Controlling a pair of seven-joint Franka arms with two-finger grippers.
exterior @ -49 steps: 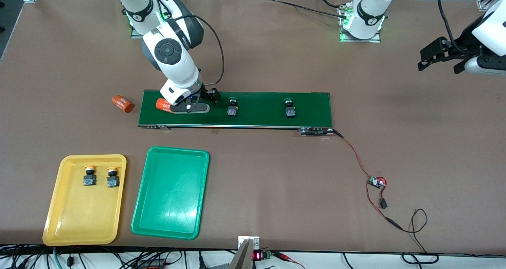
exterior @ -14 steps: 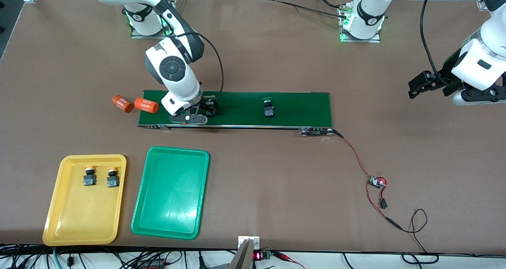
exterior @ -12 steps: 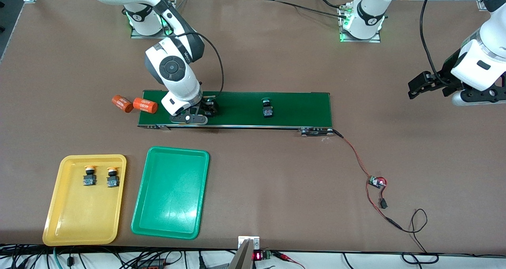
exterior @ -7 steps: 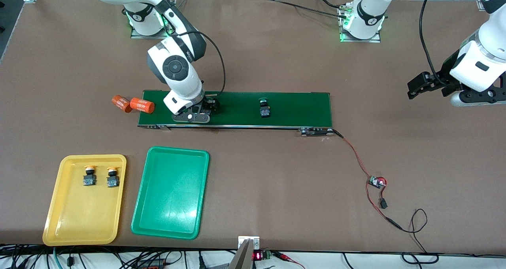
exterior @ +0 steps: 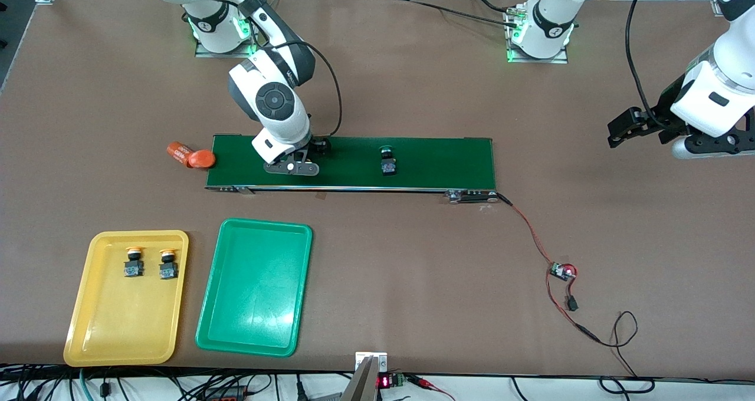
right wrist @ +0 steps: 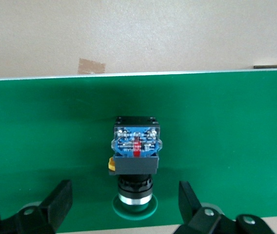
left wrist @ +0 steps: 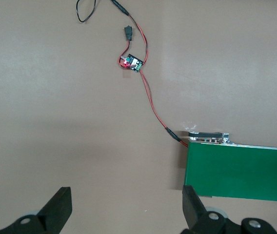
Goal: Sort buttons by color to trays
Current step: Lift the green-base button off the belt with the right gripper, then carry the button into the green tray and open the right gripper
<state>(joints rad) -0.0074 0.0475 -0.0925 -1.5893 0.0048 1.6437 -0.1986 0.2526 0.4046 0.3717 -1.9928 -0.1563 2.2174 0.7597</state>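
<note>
Nearest the front camera on the brown desk (exterior: 413, 271) lie the two trays, side by side at the right arm's end: the yellow tray (exterior: 94, 330) holds both yellow-capped buttons (exterior: 134, 262) (exterior: 168, 263) in the part of it closest to the conveyor belt, and the green tray (exterior: 253, 318) carries nothing. Toward the left arm's end from the trays, a small circuit board (exterior: 562, 270) on red wires lies on the desk, wired to the conveyor belt (exterior: 436, 162). Farther from the camera than the trays runs that dark-green belt. On it, the right claw (exterior: 308, 153) is down around one green-capped button (right wrist: 136, 163), its fingers spread on either side and not touching it. A second green-capped button (exterior: 387, 160) stands near the belt's middle. Two orange cylinders (exterior: 180, 152) (exterior: 202, 159) lie touching each other just off the belt's end. The left claw (exterior: 640, 128) hangs spread over bare desk, well apart from the belt, waiting.
</note>
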